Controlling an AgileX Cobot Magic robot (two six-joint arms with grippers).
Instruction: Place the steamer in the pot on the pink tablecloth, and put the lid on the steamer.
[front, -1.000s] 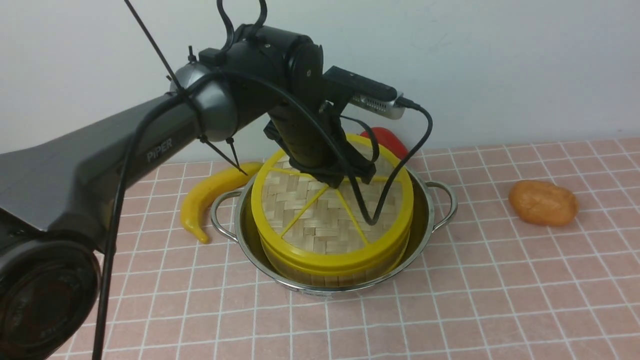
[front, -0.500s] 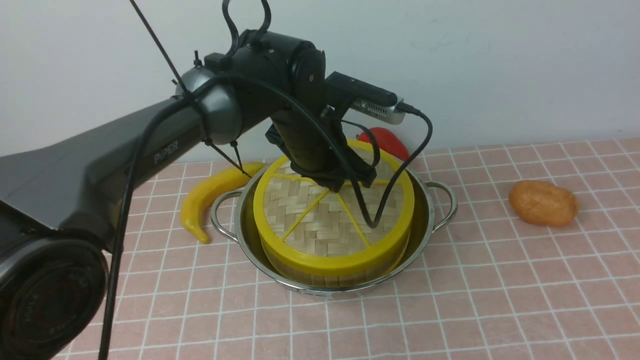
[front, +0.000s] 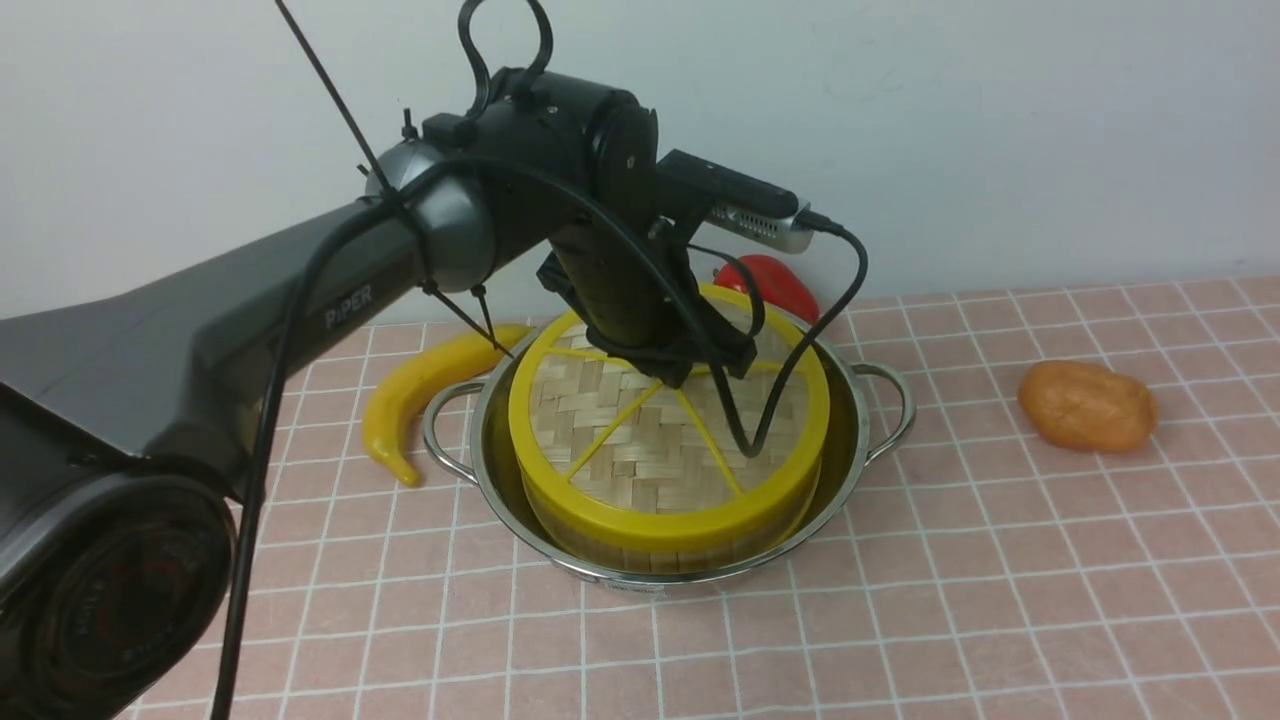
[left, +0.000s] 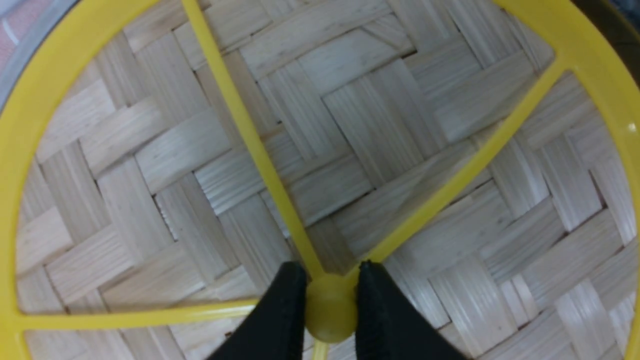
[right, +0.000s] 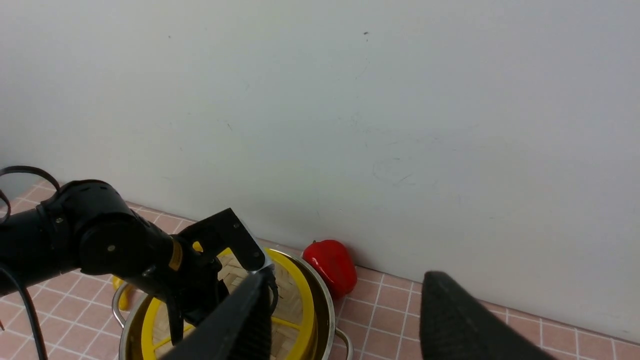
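Half the steamer (front: 650, 558) (perhaps) inside pot (front: 848, 440).

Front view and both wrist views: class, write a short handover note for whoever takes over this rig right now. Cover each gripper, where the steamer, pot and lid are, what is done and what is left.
Left gripper: shut on the lid at its centre knob.
Right gripper: open, empty, raised above the table.
Things: the steamer stands in the pot on the pink tablecloth; the lid lies on top of the steamer.
Done: steamer in the pot, lid set on it.
Left: open the left gripper, lift it clear, and check that the lid sits flat.
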